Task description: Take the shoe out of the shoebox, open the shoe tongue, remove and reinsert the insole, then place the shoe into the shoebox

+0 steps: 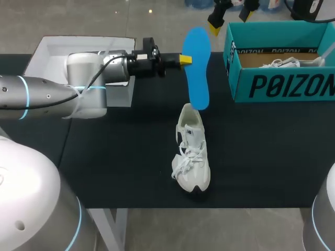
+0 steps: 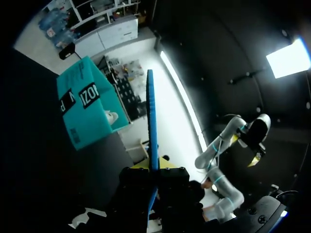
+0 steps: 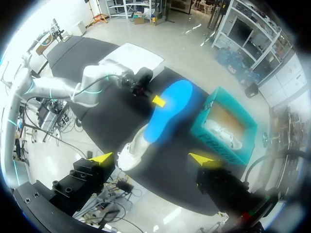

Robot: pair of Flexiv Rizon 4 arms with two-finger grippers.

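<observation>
My left gripper (image 1: 187,60) is shut on the edge of a blue insole (image 1: 197,68) and holds it upright in the air. The insole's lower end hangs just over the heel opening of a white shoe (image 1: 191,152), which lies on the black table mat with its laces loose. In the left wrist view the insole (image 2: 151,121) shows edge-on between the fingers of the left gripper (image 2: 153,167). A teal shoebox (image 1: 277,78) stands at the right. My right gripper (image 1: 231,19) hangs open high above the table, and its wrist view looks down on insole (image 3: 167,109), shoe (image 3: 133,148) and box (image 3: 223,126).
A second white shoe (image 1: 282,63) lies inside the shoebox. A white box lid (image 1: 57,52) rests at the back left, under my left arm. The black mat (image 1: 272,151) covers the table around the shoe.
</observation>
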